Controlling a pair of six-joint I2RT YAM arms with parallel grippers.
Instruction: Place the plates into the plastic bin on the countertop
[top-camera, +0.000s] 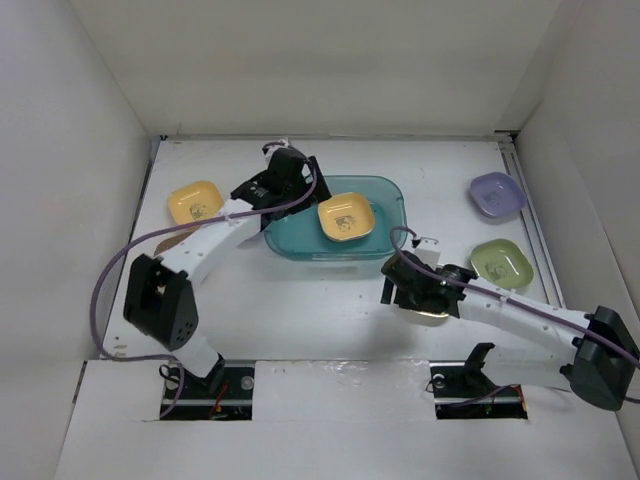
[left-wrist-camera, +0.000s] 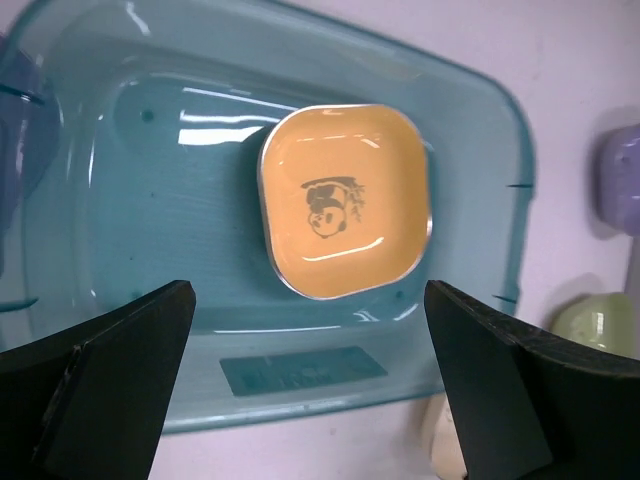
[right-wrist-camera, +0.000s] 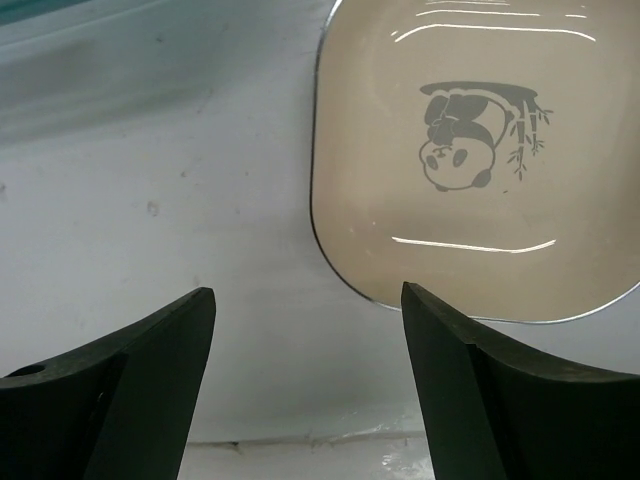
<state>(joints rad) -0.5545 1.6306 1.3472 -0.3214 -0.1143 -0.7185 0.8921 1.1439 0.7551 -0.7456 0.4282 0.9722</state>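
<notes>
One yellow plate lies far left on the countertop. The left gripper hangs over the plastic bin, jaws apart and empty, above a second yellow plate lying inside. The right gripper, jaws apart, hovers beside a beige plate near the bin; next it probably must lower and pinch the rim. A lavender plate and a green plate wait at the right. White walls close the matte white surface.

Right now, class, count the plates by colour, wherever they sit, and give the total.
Yellow plates: 2
Lavender plates: 2
Pale green plate: 1
Beige plate: 1
Total: 6
</notes>
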